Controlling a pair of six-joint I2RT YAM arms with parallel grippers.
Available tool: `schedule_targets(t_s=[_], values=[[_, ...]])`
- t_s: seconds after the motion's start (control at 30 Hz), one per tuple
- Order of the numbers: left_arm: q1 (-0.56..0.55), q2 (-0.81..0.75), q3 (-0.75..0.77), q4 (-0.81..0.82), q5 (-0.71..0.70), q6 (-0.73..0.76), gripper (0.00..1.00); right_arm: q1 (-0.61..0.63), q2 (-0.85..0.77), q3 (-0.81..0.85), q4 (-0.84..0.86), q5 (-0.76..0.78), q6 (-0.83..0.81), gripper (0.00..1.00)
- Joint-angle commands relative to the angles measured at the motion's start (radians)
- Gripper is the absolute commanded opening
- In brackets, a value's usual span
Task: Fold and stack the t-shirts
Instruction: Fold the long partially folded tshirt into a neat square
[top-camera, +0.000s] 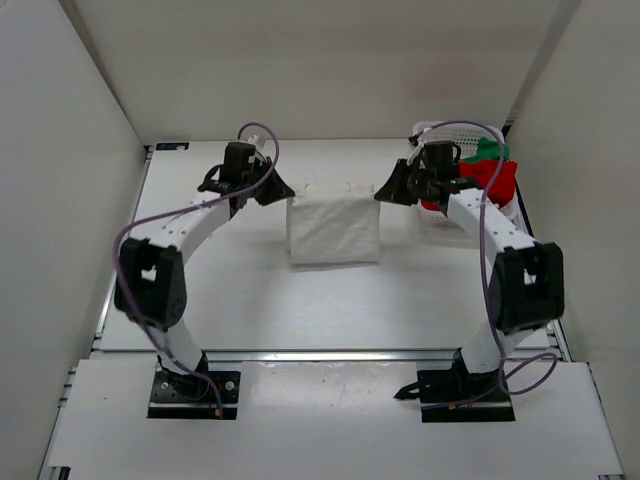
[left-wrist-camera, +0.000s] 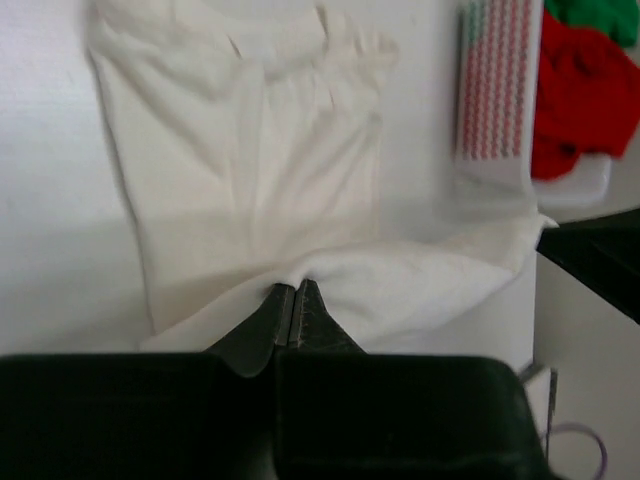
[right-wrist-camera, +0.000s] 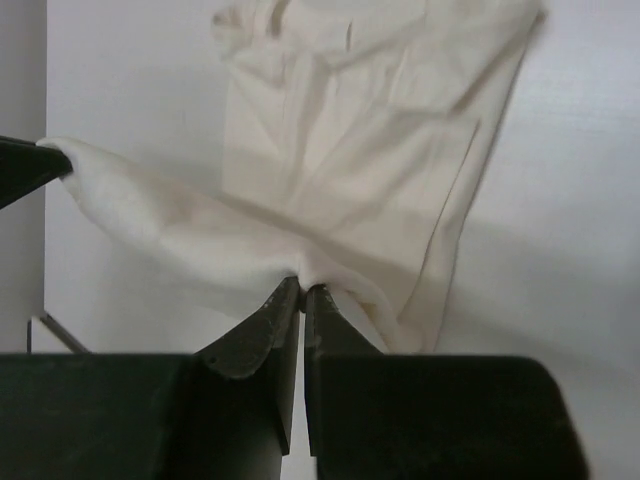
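Top external view: the cream-white t-shirt (top-camera: 334, 232) lies on the far half of the surface (top-camera: 330, 310), midway between the 2 arms. It shows as a roughly square panel, with its far edge drawn into a strip between the hands. The left hand (top-camera: 275, 190) is clenched on the far-left corner of that edge. The right hand (top-camera: 385, 190) is clenched on the far-right corner.

The left wrist view shows its 2 fingers pressed together with a fold of cream cloth pinched at the tips. The raised edge runs off to the other hand, and the rest of the shirt spreads flat beyond, creased lengthwise. The right wrist view shows the same from the other side (fingertips closed on a bunched fold, the cloth hanging in a shallow sag toward the left hand).

The red t-shirt (top-camera: 490, 178) and the green t-shirt (top-camera: 492, 152) sit crumpled in a white mesh basket (top-camera: 455, 128) at the far right of the surface. The green one is farther back, and the basket stands just beside the right arm's wrist.
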Motion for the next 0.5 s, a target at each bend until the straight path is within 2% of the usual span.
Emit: schedule_targets(t_s=[0.0,0.17,0.27,0.3,0.37,0.43,0.47], values=[[0.057,0.178,0.187,0.008,-0.053,0.002,0.00,-0.057,0.167,0.185,0.019,-0.052,-0.037,0.00],[0.096,0.398,0.418,-0.020,-0.085,-0.025,0.01,-0.099,0.440,0.493,-0.060,-0.076,-0.047,0.00],[0.121,0.521,0.499,0.018,-0.049,-0.080,0.09,-0.106,0.650,0.721,-0.157,-0.050,-0.070,0.01],[0.127,0.536,0.503,0.035,-0.018,-0.105,0.14,-0.114,0.687,0.819,-0.172,-0.053,-0.067,0.03],[0.138,0.567,0.513,0.101,0.014,-0.143,0.25,-0.117,0.781,0.966,-0.218,-0.084,-0.057,0.10],[0.153,0.602,0.576,0.089,0.036,-0.151,0.45,-0.111,0.894,1.200,-0.319,-0.076,-0.060,0.31],[0.158,0.601,0.591,0.082,0.033,-0.151,0.53,-0.108,0.938,1.257,-0.371,-0.073,-0.064,0.40]])
